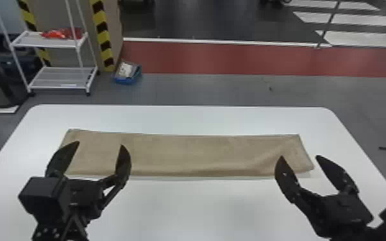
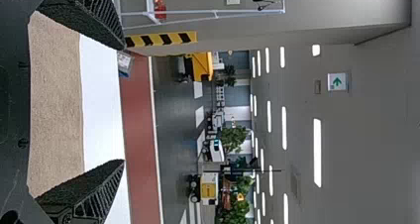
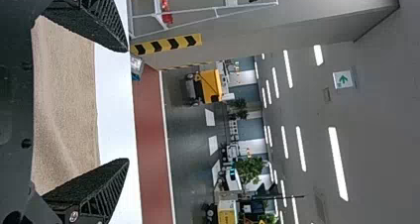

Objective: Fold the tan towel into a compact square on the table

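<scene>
The tan towel (image 1: 186,153) lies on the white table (image 1: 202,205) as a long strip running crosswise, its far edge roughly parallel to the table's far edge. A band of bare white tabletop separates those two edges, a wider stretch lies on the table's near side, and both short ends of the towel stop short of the table's left and right edges. Close to the table's right side, the towel has slanting creases, and its right end slopes outward toward the near side of the table. Beyond the table's far left corner stands a white wire rack (image 1: 61,80), with a small pale label (image 1: 69,85) on the front of its lower shelf and red items on the upper one. Also past the table's far edge are a column with yellow-and-black hazard stripes (image 1: 103,35), a blue bin (image 1: 126,80) and a red floor strip (image 1: 234,59); high up and well beyond the table is a sign with a green arrow (image 2: 337,82). The left gripper (image 1: 100,144) is over the table's left part and the right gripper (image 1: 299,156) over its right part, both with fingers directed toward the table's far edge. Each has its fingers spread wide apart with nothing between them in its grasp. No fingertip touches the towel.
</scene>
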Tool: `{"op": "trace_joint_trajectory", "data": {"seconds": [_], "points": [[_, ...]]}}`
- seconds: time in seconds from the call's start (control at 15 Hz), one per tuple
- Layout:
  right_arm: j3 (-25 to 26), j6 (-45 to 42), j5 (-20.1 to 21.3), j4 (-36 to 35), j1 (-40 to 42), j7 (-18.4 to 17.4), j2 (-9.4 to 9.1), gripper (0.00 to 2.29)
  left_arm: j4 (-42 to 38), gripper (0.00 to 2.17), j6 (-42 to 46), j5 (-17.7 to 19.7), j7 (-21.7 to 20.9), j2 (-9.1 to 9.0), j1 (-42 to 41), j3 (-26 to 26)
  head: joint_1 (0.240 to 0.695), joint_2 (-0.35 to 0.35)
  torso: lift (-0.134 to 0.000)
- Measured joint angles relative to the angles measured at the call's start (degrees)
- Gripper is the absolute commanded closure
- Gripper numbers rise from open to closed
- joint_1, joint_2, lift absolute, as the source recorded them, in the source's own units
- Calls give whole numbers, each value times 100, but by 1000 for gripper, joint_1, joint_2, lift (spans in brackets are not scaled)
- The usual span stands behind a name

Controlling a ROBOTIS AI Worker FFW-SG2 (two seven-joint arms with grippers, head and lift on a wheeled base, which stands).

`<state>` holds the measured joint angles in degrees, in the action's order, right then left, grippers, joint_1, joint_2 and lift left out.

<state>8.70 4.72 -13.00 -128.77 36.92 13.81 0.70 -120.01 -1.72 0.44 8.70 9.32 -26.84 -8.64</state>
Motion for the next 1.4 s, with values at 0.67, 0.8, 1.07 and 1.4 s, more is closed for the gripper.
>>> {"op": "trace_joint_trajectory", "data": {"seconds": [0.67, 0.8, 1.07, 1.4], "points": [[108, 110, -92, 66, -109, 69, 0, 97, 108, 66, -62, 30, -9, 17, 177, -24, 695, -88, -110], [113, 204, -60, 174, -220, 69, 0, 97, 428, 66, -139, 69, -17, -2, 429, -13, 695, -83, -110], [129, 274, 5, 315, -365, 71, 29, 97, 1370, 73, -706, 403, -242, -8, 1367, 223, 695, -49, -110], [40, 505, 25, 569, -673, 78, 126, 97, 2307, 154, -1578, 766, -954, 116, 2393, 1051, 695, 28, -110]]}}
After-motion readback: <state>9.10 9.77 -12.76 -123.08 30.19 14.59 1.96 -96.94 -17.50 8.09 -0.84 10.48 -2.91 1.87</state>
